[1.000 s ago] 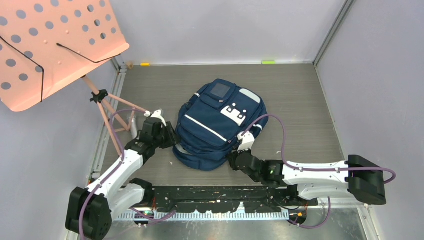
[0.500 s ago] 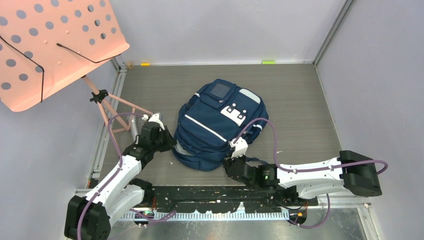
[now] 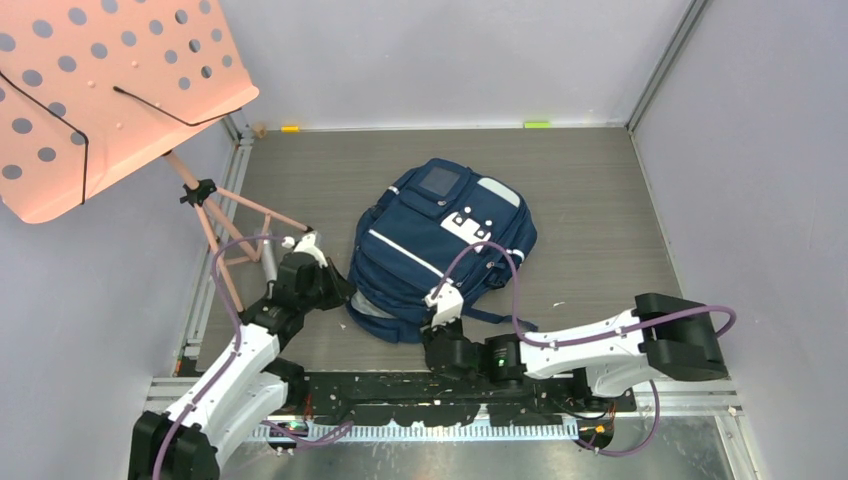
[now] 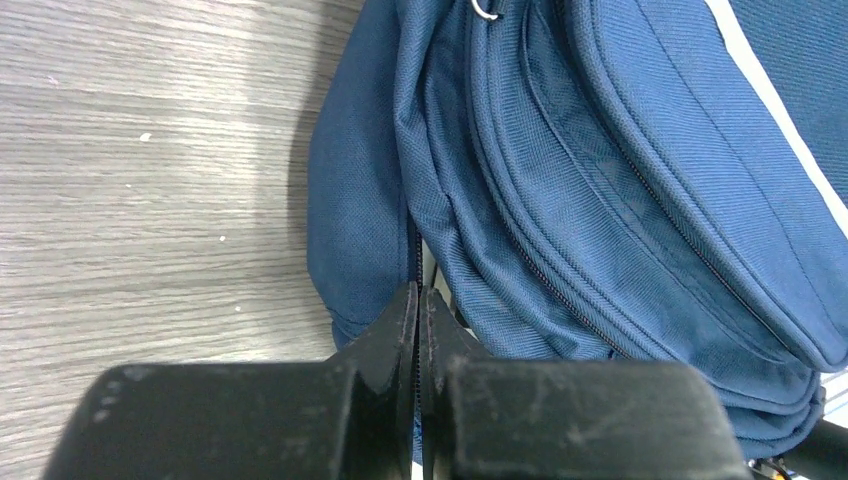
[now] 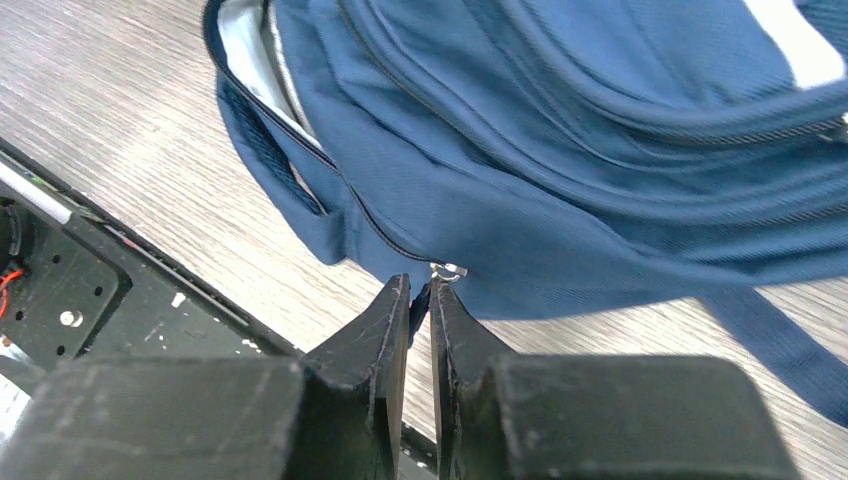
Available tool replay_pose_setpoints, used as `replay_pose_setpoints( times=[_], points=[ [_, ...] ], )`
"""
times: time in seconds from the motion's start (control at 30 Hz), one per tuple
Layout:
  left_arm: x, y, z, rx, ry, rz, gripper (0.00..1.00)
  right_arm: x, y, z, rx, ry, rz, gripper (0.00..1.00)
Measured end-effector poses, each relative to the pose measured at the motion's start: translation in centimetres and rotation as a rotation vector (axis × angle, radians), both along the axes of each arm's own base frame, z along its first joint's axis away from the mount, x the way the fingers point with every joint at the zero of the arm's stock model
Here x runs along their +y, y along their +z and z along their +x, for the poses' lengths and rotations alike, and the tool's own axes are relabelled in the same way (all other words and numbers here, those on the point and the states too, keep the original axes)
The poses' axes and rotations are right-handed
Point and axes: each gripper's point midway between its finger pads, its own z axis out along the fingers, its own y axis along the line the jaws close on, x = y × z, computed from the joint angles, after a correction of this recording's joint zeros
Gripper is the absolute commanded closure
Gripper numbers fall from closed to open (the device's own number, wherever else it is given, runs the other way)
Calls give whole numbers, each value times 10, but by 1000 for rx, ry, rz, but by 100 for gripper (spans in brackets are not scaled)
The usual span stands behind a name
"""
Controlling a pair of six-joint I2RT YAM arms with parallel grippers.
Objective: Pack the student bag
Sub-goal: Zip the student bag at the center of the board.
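The left arm reaches forward, bent at the elbow, to the left flank of the student bag [image 3: 440, 240]. The left gripper [image 4: 418, 310] is pressed together right on a zipper seam there; whether it holds anything cannot be told. The right arm lies low, stretched leftward along the near edge of the table [image 3: 600, 200], and the right gripper [image 5: 420, 300] pinches a zipper pull [image 5: 447, 270] at the bag's near rim. There is one bag, lying flat mid-table, and one pink perforated music stand [image 3: 110, 90] at the far left. The bag's patches are too small to read.
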Motion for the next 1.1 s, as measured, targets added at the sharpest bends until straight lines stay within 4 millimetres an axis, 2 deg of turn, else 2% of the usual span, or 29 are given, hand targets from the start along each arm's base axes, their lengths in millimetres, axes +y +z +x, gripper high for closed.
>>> replay_pose_setpoints(
  times=[0.27, 0.43, 0.53, 0.63, 0.77, 0.8, 0.83, 0.93, 0.97, 1.03, 1.1],
  points=[
    [-16, -1, -10, 2, -33, -54, 100, 45, 8, -4, -4, 55, 1, 79],
    [-46, -8, -21, 16, -122, -57, 100, 60, 12, -2, 8, 83, -1, 78],
    [-69, -21, -36, 51, -206, -21, 100, 61, 9, 1, 21, 86, -15, 79],
    [-88, -24, -41, 58, -251, -13, 100, 55, 5, 3, 27, 80, -42, 79],
    [-110, -23, -43, 50, -289, -7, 100, 32, 6, 5, 26, 60, -52, 79],
    [-116, -22, -44, 49, -304, -9, 97, 24, 8, 5, 25, 55, -51, 79],
    [-123, -20, -46, 48, -323, -13, 89, 15, 9, 6, 25, 47, -51, 79],
    [-135, -11, -47, 38, -355, -28, 57, -6, 21, 9, 17, 16, -14, 79],
    [-136, -7, -46, 29, -357, -31, 49, -12, 26, 10, 13, 7, 0, 79],
    [-135, 2, -46, 16, -365, -22, 37, -24, 37, 13, 2, -18, 37, 79],
    [-128, 14, -45, -7, -368, -4, 31, -35, 46, 16, -6, -41, 63, 78]
  ],
)
